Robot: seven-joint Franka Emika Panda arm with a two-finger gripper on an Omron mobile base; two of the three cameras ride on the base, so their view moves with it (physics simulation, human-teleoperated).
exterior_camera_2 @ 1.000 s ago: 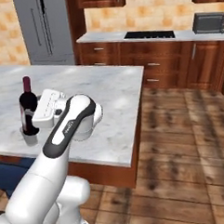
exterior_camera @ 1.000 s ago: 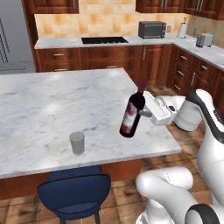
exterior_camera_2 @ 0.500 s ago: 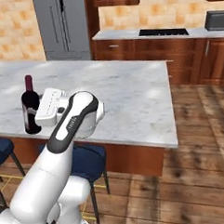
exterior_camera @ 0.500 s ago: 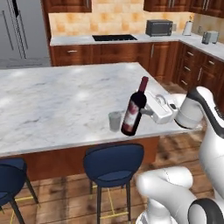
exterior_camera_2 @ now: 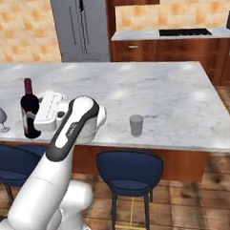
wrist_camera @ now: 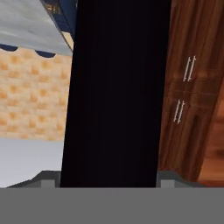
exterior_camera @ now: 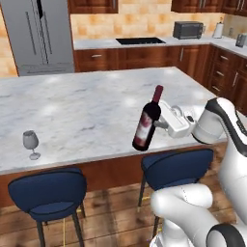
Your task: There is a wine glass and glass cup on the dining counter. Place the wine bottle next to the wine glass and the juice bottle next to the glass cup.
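Base has driven sideways since 0.5 s ago: whole scene shifts, the clear stemmed wine glass [exterior_camera: 30,143] is now in view at the left, near the front edge of the white-grey marbled dining counter [exterior_camera: 91,111]. Gripper [exterior_camera: 159,124] still clamped on the tall dark wine bottle [exterior_camera: 147,121], held tilted over the counter's front edge. Short grey translucent glass cup [exterior_camera_2: 136,125] stands well to the right, looks empty.

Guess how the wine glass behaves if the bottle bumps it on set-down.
The wine glass stands on a thin stem over a small foot, so it probably tips easily. It looks thin and light, likely fragile. It sits near the dining counter edge, so it might fall off.
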